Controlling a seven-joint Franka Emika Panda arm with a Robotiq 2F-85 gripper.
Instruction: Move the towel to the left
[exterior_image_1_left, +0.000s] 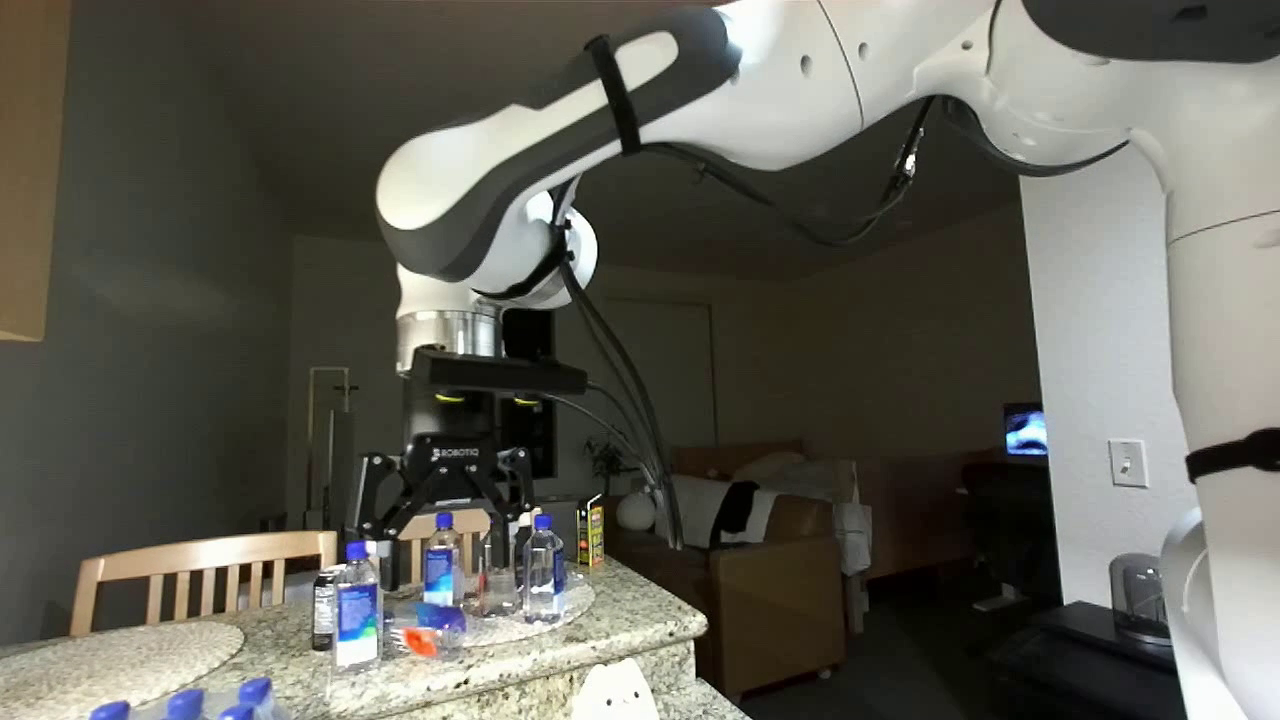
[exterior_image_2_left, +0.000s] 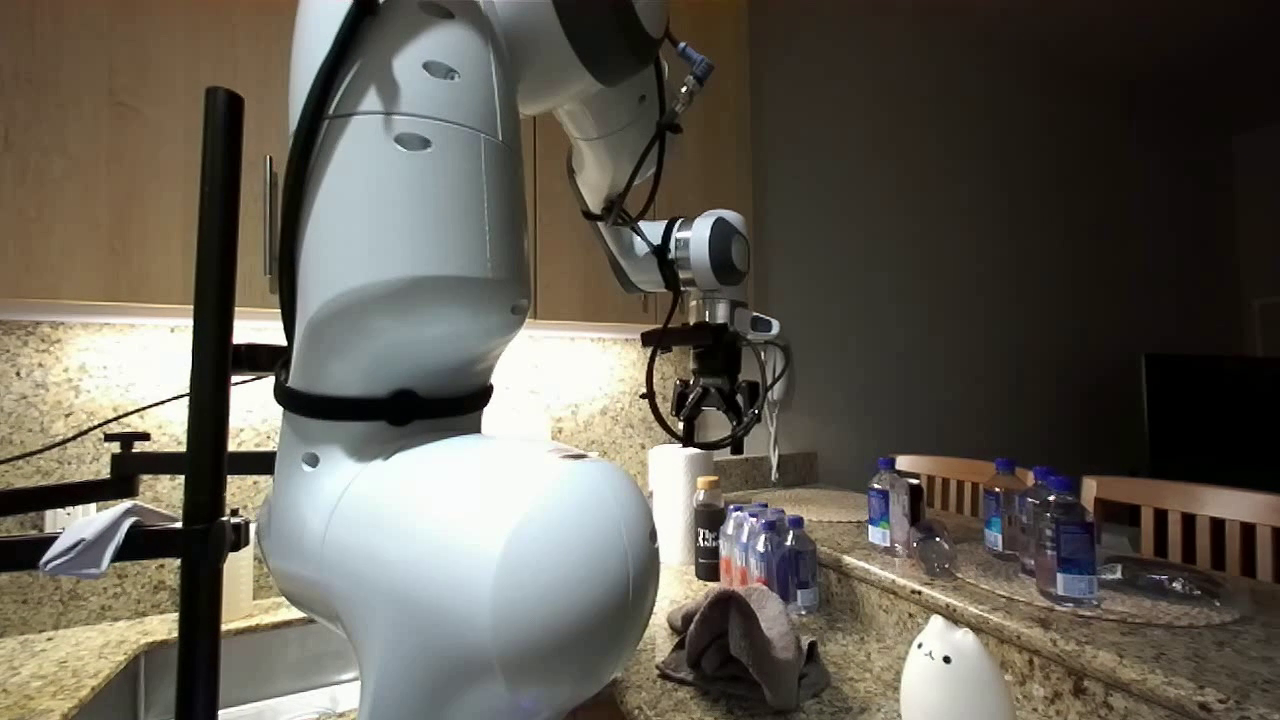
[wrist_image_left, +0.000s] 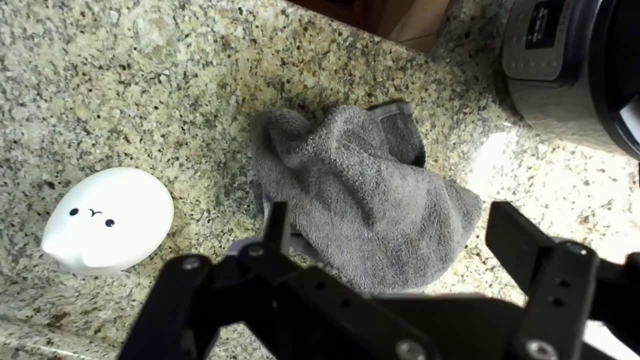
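Note:
The grey towel (wrist_image_left: 360, 200) lies crumpled on the speckled stone counter in the wrist view. It also shows as a folded heap in an exterior view (exterior_image_2_left: 745, 640). It is out of view in the exterior view where the gripper (exterior_image_1_left: 444, 565) stands behind bottles. My gripper (wrist_image_left: 388, 225) is open and empty in the wrist view, with the towel below and between its wide-apart fingers. In an exterior view the gripper (exterior_image_2_left: 713, 443) points down, well above the counter and apart from the towel.
A white cat figure (wrist_image_left: 107, 220) stands beside the towel. A metal cooker (wrist_image_left: 545, 100) is on its other side. A pack of blue-capped bottles (exterior_image_2_left: 765, 555), a dark bottle (exterior_image_2_left: 707, 530) and a paper roll (exterior_image_2_left: 678, 500) stand behind. More bottles (exterior_image_2_left: 1065, 545) stand on the raised ledge.

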